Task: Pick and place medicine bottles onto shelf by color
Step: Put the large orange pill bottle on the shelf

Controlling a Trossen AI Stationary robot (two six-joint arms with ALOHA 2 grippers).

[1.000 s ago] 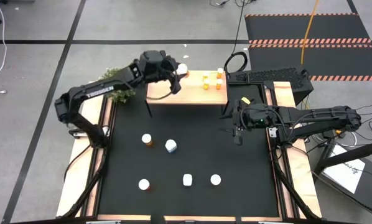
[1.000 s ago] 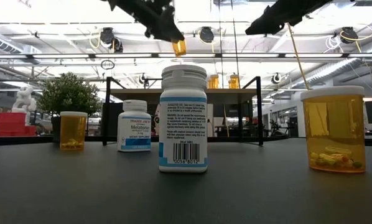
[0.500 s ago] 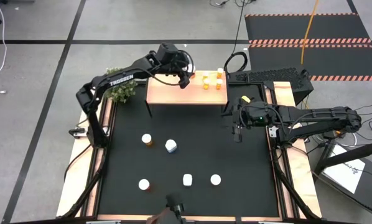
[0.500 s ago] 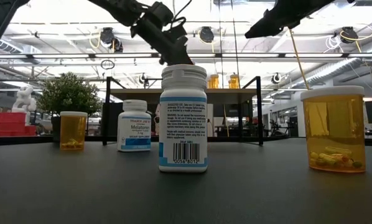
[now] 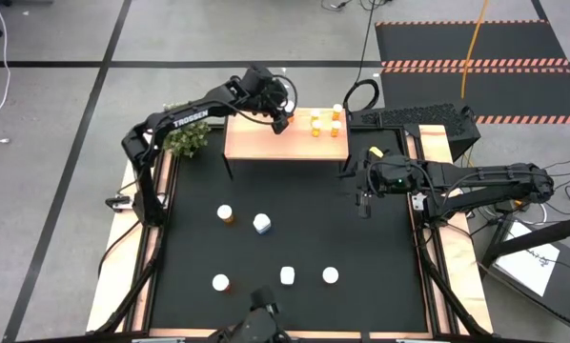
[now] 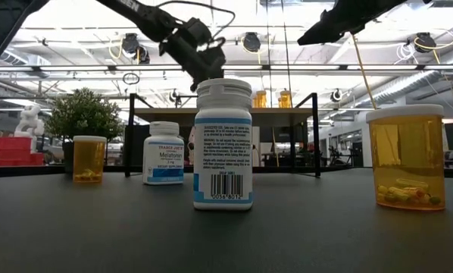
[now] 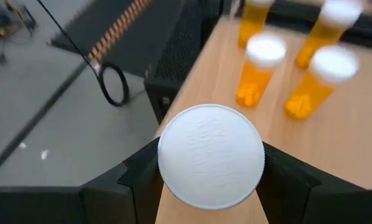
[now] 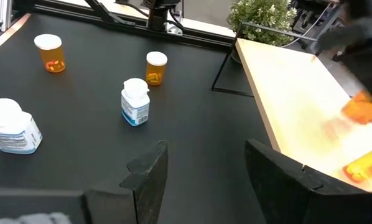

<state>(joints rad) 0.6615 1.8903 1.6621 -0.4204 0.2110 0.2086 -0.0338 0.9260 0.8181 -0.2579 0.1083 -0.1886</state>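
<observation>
Above the shelf [image 5: 266,143], the left gripper [image 5: 281,118] holds an orange bottle [image 7: 211,155] by its sides, the white cap facing the wrist camera. Beyond it on the shelf stand four orange bottles [image 7: 259,70] with white caps, close together. Over the black mat [image 5: 295,229] near the shelf's right end hangs the right gripper [image 8: 201,165], fingers parted and empty. On the mat remain five bottles: three orange [image 8: 155,67], two white [image 8: 135,101], well apart. Beside the shelf's left end is a plant [image 5: 185,138].
</observation>
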